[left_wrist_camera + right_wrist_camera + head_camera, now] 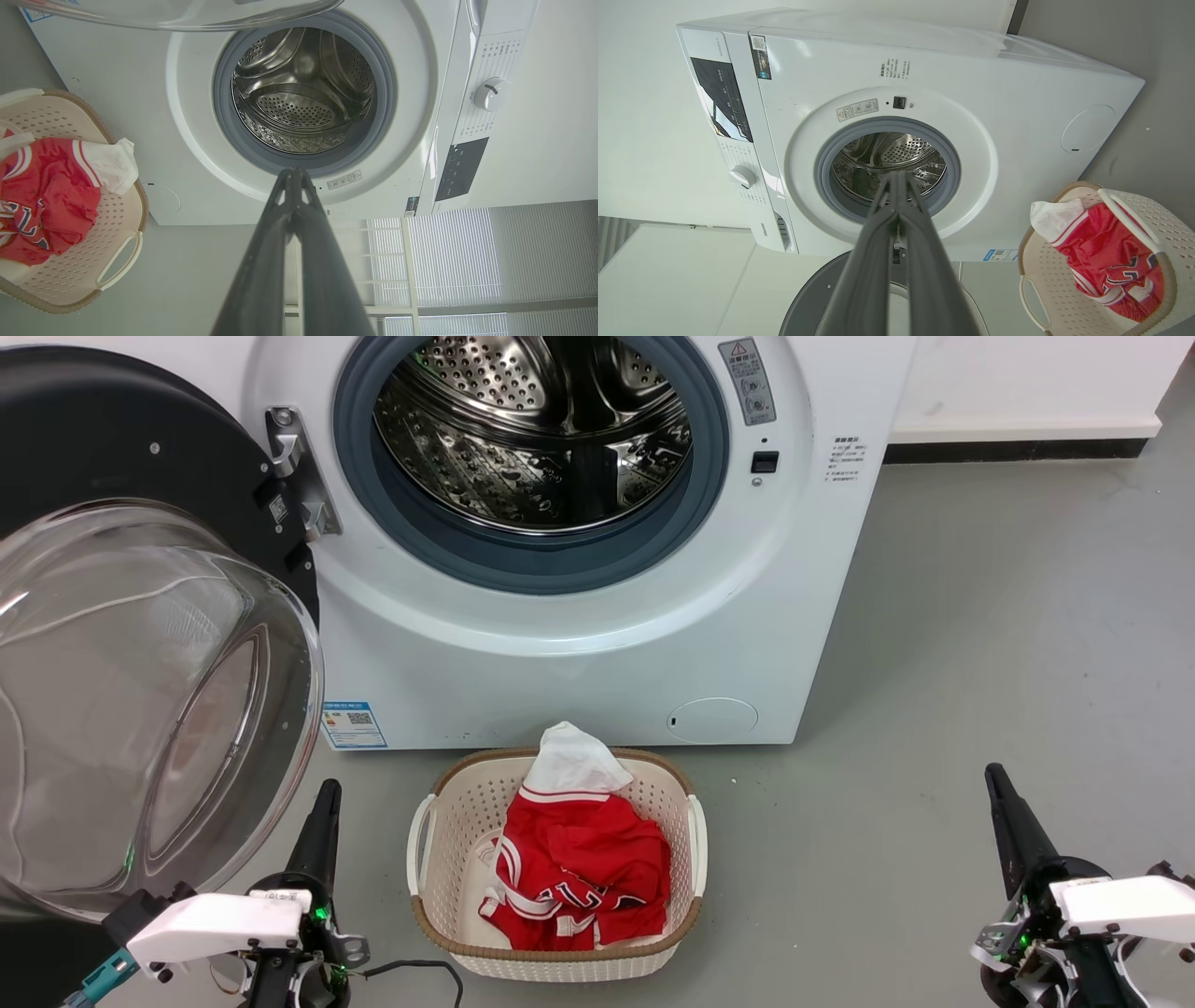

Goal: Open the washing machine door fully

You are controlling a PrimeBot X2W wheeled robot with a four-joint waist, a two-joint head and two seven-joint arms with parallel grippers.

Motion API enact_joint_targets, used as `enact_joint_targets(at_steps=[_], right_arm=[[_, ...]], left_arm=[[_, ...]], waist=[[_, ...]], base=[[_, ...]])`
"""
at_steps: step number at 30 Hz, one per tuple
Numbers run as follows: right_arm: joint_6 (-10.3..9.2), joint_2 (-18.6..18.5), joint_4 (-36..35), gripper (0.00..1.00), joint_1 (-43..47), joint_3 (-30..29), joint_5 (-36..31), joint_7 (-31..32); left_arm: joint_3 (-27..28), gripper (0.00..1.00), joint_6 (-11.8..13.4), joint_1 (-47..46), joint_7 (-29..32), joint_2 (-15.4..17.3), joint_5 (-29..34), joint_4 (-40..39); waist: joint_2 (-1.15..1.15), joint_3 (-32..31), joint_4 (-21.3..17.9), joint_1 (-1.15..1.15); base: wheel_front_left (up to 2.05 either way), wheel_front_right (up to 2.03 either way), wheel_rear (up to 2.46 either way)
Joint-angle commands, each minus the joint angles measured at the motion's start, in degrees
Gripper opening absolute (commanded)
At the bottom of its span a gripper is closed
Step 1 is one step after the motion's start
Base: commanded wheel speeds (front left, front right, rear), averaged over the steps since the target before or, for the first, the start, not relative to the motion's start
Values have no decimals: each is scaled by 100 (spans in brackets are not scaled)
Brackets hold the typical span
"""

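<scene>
Head view: door [140, 709] stands open just left of the left gripper [328, 793]; left gripper and right gripper [995, 777] fingers pressed together, empty.

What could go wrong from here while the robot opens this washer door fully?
1. The left gripper, shut, sits close beside the glass bowl of the washing machine door; a sideways swing might knock the glass.
2. The laundry basket stands on the floor right in front of the washing machine; rolling forward could bump it.
</scene>
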Motion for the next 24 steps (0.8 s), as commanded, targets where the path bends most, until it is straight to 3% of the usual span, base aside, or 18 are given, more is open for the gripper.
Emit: enact_joint_targets(at_steps=[1, 17, 24], right_arm=[[-1, -2, 14, 0, -122, -16, 142, 40], [-2, 19, 95, 0, -157, -70, 792, 203], [-2, 33, 92, 0, -159, -84, 745, 220]], left_arm=[[27, 0, -34, -60, 40, -1, -134, 13], [86, 0, -72, -71, 210, -5, -806, 65], [82, 0, -72, -69, 207, -5, -782, 62]], waist=[[0, -7, 0, 0], [0, -70, 1, 0], [0, -70, 1, 0]], base=[[0, 0, 0], [0, 0, 0], [0, 0, 0]])
